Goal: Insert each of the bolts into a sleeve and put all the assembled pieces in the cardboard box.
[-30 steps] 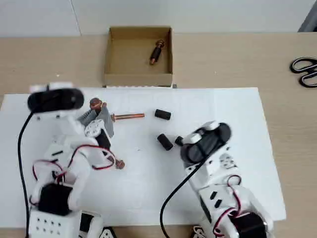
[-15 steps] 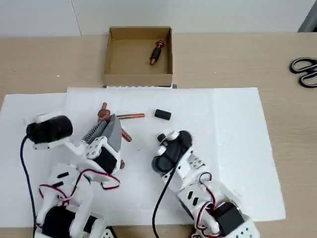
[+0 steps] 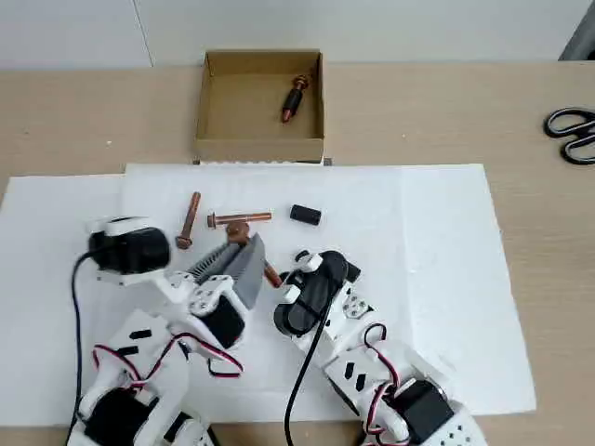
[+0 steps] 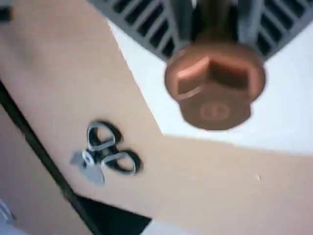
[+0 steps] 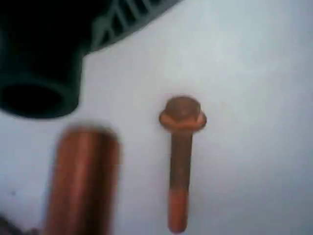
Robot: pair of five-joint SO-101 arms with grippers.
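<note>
One assembled piece (image 3: 295,98) in cardboard box (image 3: 240,110)

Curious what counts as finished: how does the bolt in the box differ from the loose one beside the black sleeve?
The boxed bolt wears a black sleeve; the loose bolt is bare. The boxed bolt lies in the cardboard box, the loose bolt on white paper. Both are copper-coloured.

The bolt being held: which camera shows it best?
Left wrist view: the bolt is close, head-on, clamped in the left gripper. The high view shows its head and tip beside the gripper. The right wrist view shows a blurred copper shaft, perhaps its tip.
</note>
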